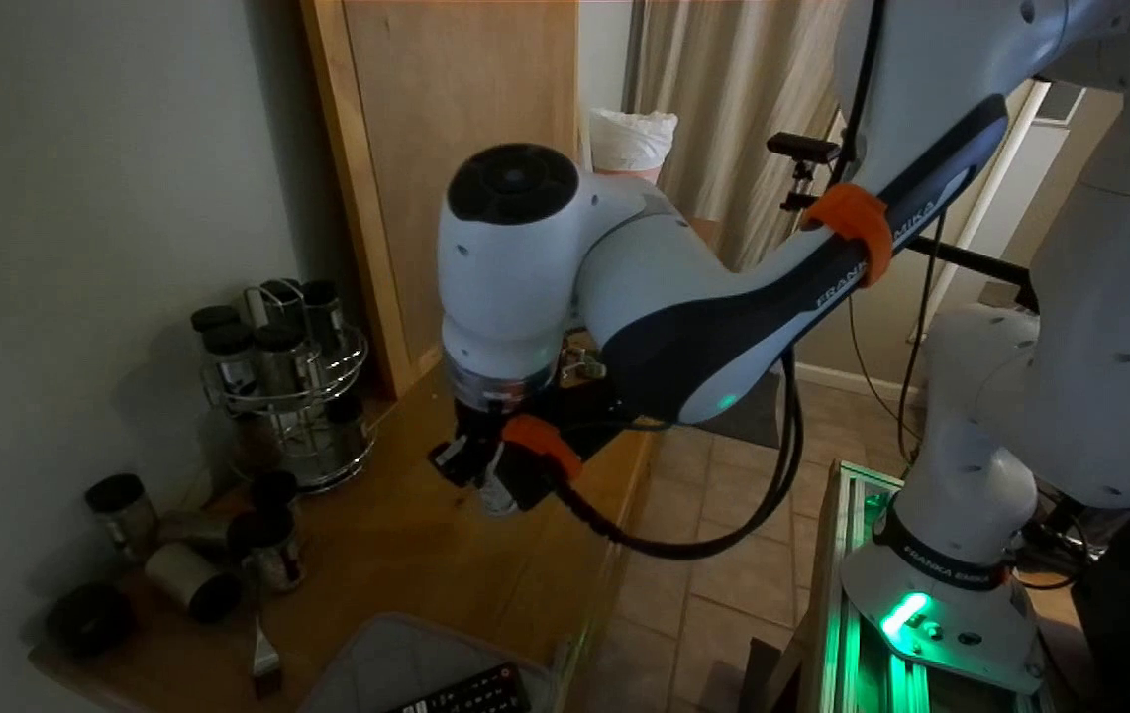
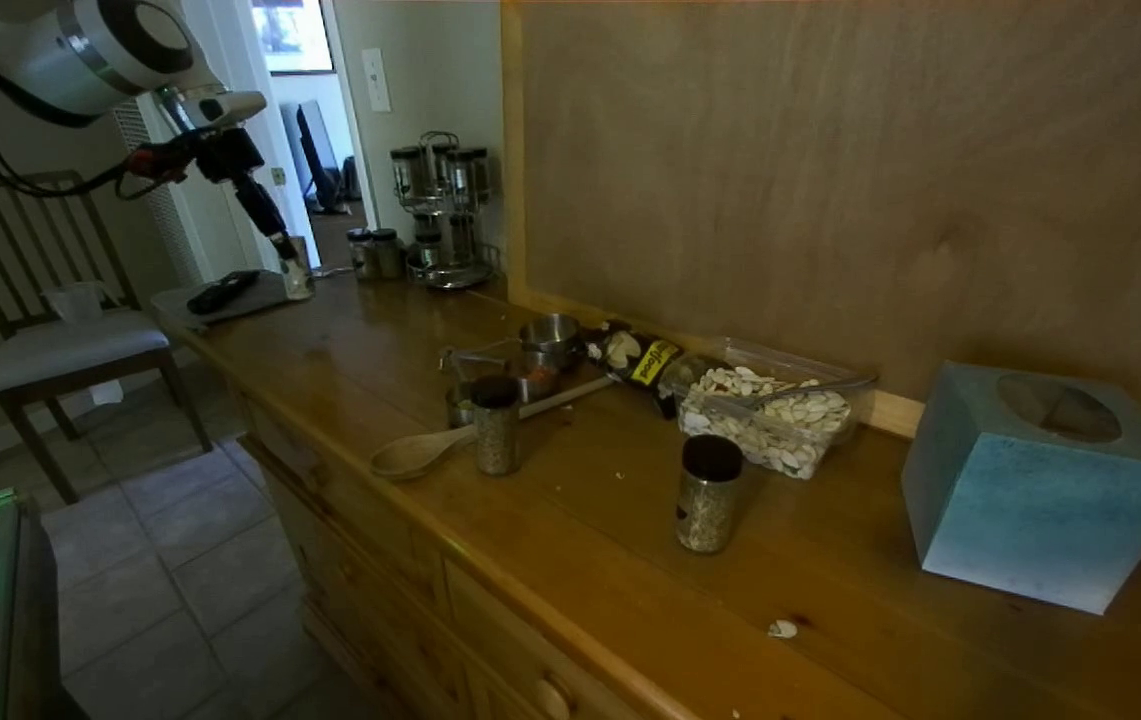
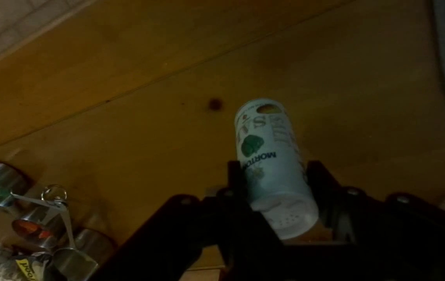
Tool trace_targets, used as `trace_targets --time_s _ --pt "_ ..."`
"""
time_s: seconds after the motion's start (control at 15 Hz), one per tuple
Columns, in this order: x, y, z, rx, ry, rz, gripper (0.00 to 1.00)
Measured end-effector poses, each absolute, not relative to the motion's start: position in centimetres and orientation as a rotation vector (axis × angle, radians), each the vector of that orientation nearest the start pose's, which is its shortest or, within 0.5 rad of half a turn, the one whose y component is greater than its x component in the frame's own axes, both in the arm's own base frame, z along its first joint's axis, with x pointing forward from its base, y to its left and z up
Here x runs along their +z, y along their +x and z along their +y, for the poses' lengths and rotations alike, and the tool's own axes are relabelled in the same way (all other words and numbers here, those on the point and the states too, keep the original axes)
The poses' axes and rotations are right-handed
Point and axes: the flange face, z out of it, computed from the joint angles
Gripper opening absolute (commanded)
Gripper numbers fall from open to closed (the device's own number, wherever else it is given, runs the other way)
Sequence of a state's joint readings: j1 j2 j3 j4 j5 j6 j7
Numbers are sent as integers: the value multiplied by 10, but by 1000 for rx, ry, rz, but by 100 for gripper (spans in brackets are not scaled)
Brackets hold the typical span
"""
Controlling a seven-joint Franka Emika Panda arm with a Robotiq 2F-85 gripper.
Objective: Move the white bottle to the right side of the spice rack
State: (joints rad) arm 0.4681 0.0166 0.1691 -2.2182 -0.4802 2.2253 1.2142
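Observation:
The white bottle [image 3: 267, 134] with printed label and pale perforated cap sits between my gripper's fingers [image 3: 275, 168] in the wrist view, a finger against each side. My gripper is shut on it and holds it tilted above the wooden top. In both exterior views the bottle [image 1: 497, 498] [image 2: 297, 280] shows below the gripper [image 1: 490, 473] [image 2: 283, 245], partly hidden. The spice rack [image 1: 322, 391] [image 2: 448, 215], a two-tier wire carousel of dark-lidded jars, stands by the wall, left of my gripper in an exterior view. It is not recognisable in the wrist view.
Loose dark-lidded jars [image 1: 267, 545] stand and lie near the rack. A grey mat [image 1: 376, 659] holds a black remote [image 1: 475, 693]. Metal measuring cups [image 2: 550, 342], a wooden spoon [image 2: 420, 455], two jars [image 2: 708, 505], a seed container [image 2: 775, 420] and a tissue box [image 2: 1040, 500] stand along the dresser.

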Motion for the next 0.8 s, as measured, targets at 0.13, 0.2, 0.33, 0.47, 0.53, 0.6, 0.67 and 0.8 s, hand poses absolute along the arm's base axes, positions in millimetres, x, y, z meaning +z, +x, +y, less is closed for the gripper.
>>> trace_targets --time_s 0.13,0.2,0.33,0.47,0.53,0.6,0.67,0.8 --pt "372 430 281 -566 -3227 472 45" --pt "372 427 273 -580 -3211 477 45" --pt "373 422 269 -590 -3201 477 45" --pt "373 419 270 -593 -3199 471 20" --pt "373 418 271 -593 -3200 470 20" --pt "373 418 271 -592 -3201 468 20" --pt "372 418 271 -590 -3206 464 20" --pt "369 422 261 -581 -3225 447 20"
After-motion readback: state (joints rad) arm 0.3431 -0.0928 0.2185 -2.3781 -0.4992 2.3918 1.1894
